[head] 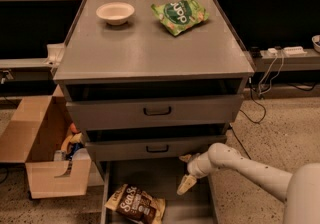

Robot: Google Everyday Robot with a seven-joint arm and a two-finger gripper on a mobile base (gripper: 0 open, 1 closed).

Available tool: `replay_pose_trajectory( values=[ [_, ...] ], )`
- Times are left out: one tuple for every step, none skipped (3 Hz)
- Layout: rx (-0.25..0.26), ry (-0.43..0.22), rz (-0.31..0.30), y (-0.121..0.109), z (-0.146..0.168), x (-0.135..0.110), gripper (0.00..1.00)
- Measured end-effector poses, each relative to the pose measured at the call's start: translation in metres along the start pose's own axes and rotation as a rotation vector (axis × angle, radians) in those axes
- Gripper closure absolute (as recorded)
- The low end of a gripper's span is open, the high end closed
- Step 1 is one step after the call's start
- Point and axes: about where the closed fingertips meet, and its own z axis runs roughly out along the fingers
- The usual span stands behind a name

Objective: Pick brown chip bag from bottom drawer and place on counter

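Ok, biggest first: the counter carries only a green chip bag and a white bowl, both at its far end, well apart from each other

Below the two handled drawers you've got the bottom drawer pulled out, a plain grey tray. Its front end is cut off by the lower frame edge, so you can't see where it stops

The white arm enters from lower right; its base is a blurred blob in the corner

The brown chip bag lies flat in the left front part of the drawer, tilted. It's dark brown and crinkly, with a cream top end and white "Sea S…" script readable; the smaller lettering isn't legible, and the bag's lower end runs out of frame

The gripper sits over the drawer's right side, just below the middle drawer front, right of the bag and not touching it. It looks spread, nothing between the jaws, though the upper finger is only a small stub from this angle

The contents of the cardboard box on the left are hard to make out
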Motion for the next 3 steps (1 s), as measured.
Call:
replay_pose_trajectory(
  values=[
    [-0.051, -0.111, -0.011, 0.0372, 0.0003, -0.0228, 0.0],
    [-0.084, -0.119, -0.04, 0.0463, 0.0008, -0.0266, 0.0],
    [-0.084, -0.119, -0.04, 0.0464, 0.0008, -0.0266, 0.0]
  ],
)
